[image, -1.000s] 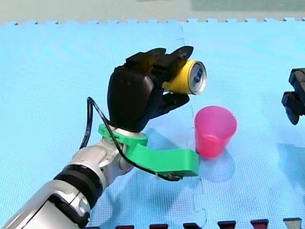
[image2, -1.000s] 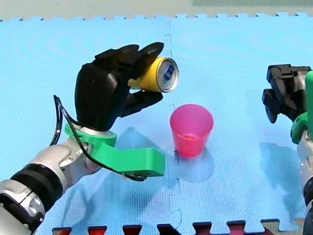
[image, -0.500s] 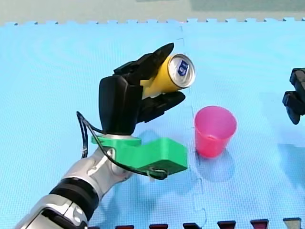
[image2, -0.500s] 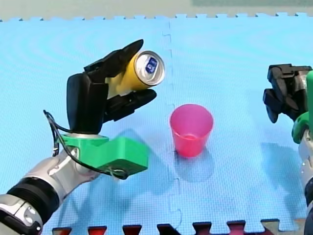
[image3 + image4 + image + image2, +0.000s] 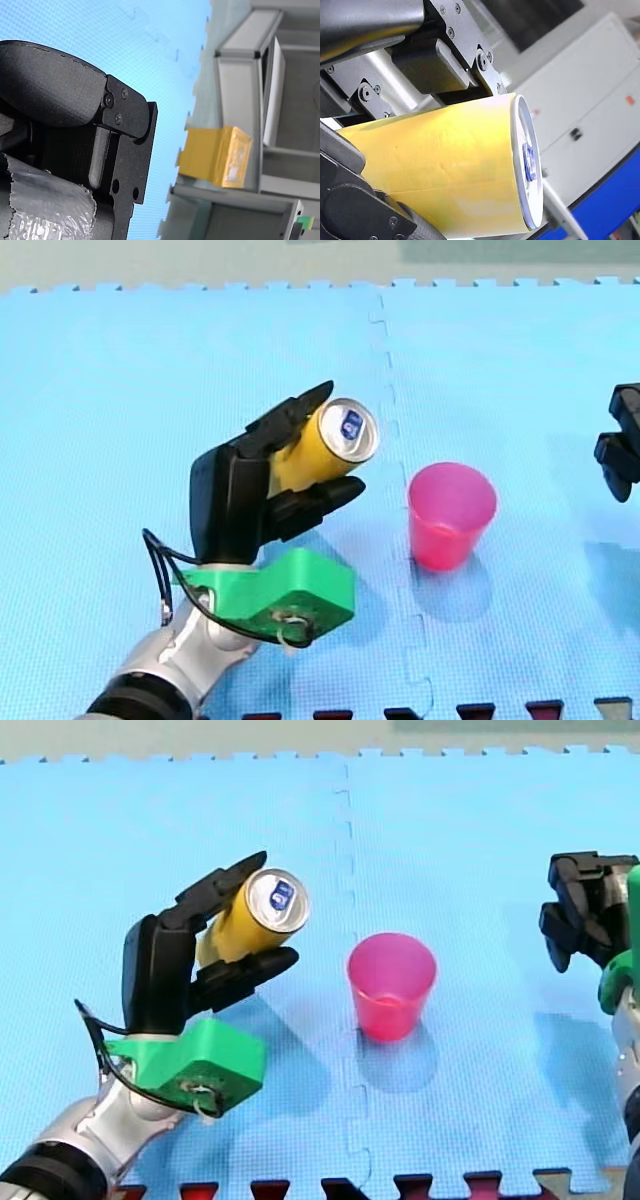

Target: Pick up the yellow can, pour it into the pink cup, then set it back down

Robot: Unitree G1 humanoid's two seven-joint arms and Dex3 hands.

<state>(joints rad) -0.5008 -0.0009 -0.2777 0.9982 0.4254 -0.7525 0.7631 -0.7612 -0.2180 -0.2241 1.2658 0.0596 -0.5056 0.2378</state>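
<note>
The left hand (image 5: pixel 190 970) grasps the yellow can (image 5: pixel 245 920) around its body, fingers above and thumb below, holding it clear of the blue foam mat (image 5: pixel 480 820). The can is tilted, with its silver lid raised. The lid carries a small blue mark (image 5: pixel 281 891); any lettering is too small to read. The second wrist view shows the can's plain yellow side. The pink cup (image 5: pixel 392 985) stands upright on the mat beyond the fingertips, apart from the can. The right hand (image 5: pixel 583 910) is well beyond the cup; it is open and empty.
</note>
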